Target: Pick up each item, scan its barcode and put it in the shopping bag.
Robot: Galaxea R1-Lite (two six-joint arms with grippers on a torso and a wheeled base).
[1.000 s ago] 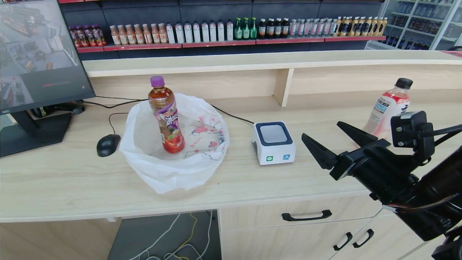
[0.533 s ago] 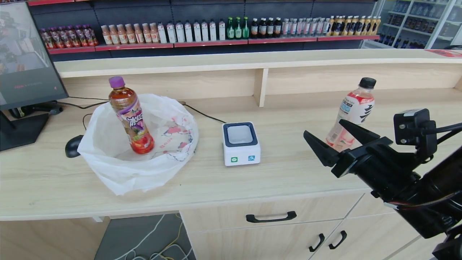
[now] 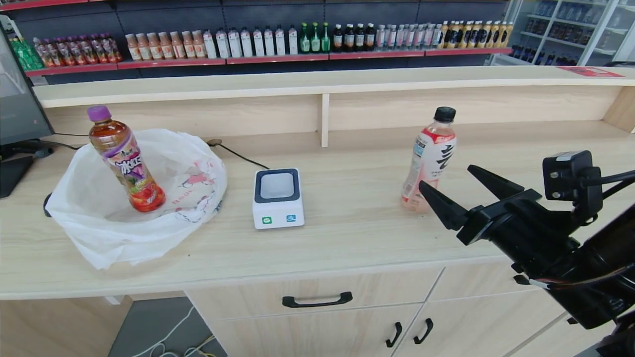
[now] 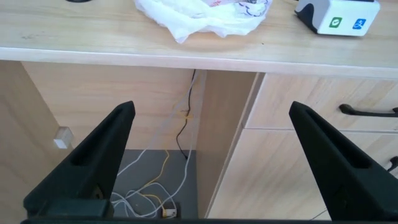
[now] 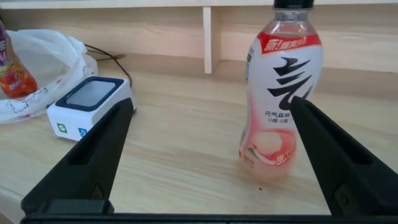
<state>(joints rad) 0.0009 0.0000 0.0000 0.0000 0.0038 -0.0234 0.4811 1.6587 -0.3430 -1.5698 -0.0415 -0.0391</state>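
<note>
Just ahead of the right end effector [image 3: 445,177], spread wide and empty: pink drink bottle [image 3: 430,158], upright on the worktop [image 3: 347,238], near the fingertips, not gripped. Farther off to its left, white scanner [image 3: 278,198]; beyond that, shopping bag [image 3: 99,233] with a purple-capped tea bottle [image 3: 126,158] standing inside, slightly tilted. Left end effector [image 4: 211,106] likewise wide open, holding nothing, low before the worktop's front edge.

Pale wood counter [image 3: 347,238] spanned the centre, raised ledge [image 3: 297,82] at 12 o'clock, dark wall shelf [image 3: 278,58] lined with bottles [image 3: 258,42] beyond, glass cooler [image 3: 555,29] at 1 o'clock, monitor [image 3: 15,109] at 10 o'clock, black-handled drawers [image 3: 248,302] at 6 o'clock, cables [image 4: 152,191] lay on grey floor [image 3: 144,322] at 7 o'clock.
</note>
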